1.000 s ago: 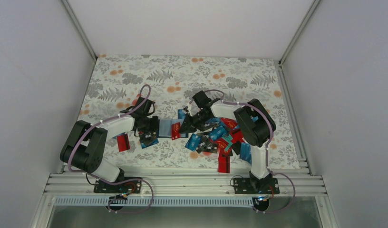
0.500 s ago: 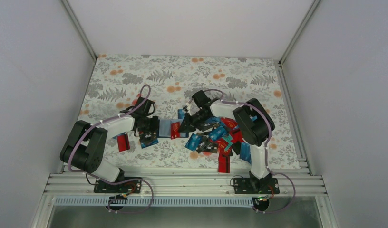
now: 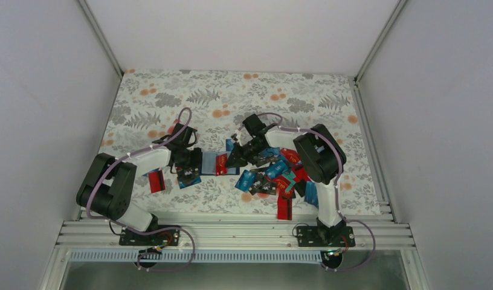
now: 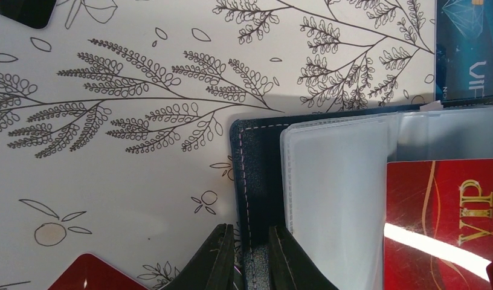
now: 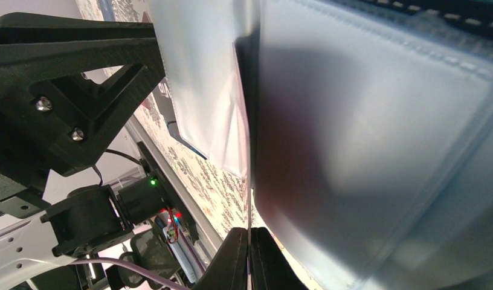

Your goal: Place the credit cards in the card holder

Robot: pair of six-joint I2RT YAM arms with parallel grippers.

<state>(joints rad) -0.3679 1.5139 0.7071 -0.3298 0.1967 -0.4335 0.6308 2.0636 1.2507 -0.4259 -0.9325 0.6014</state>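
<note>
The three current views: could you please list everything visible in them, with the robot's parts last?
card holder: one, navy with clear sleeves, open on the cloth between the grippers.
red VIP card: one, red, at the holder's sleeves.
credit cards: many, blue, red, black, teal; heaped right of the holder, a few left.
cloth: one, white floral, covering the table.
left gripper: one, black, part open over the holder's edge.
right gripper: one, black, shut on the red VIP card.
</note>
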